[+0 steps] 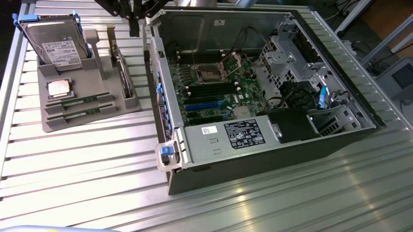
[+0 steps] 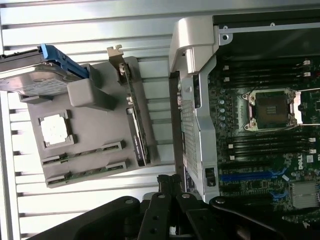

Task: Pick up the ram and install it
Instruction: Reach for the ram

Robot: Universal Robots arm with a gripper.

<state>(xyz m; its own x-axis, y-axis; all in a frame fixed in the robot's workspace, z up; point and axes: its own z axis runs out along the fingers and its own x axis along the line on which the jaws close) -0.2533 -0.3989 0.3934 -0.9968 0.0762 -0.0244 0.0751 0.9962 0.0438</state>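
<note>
Two slim green memory sticks stand on edge and parallel in raised slotted blocks of a grey moulded holder: one ram and, just beside it, a second ram, each studded with a row of small black chips. Neither has been lifted. The gripper hangs high over the gap between the holder and the open computer case, its black fingers clenched together on nothing.

On the same holder, a square silver CPU chip sits in its own recess. A hard drive with a white label and blue rails stands propped at the back, and an expansion card stands on edge along the side nearest the case. Everything rests on a ribbed, glossy aluminium tabletop.

Trouble looks most likely at the pickup. The sticks are thin, hard-edged and held in slots at their ends, so they offer little to grip, and a shallow pinch could let a board slip or tilt. The upright card and the case's sheet-metal wall crowd the approach and could be struck.

Inside, the motherboard carries long, dark, narrow memory slots beside the empty CPU socket. A stick brought down crooked could jam or flex there.
</note>
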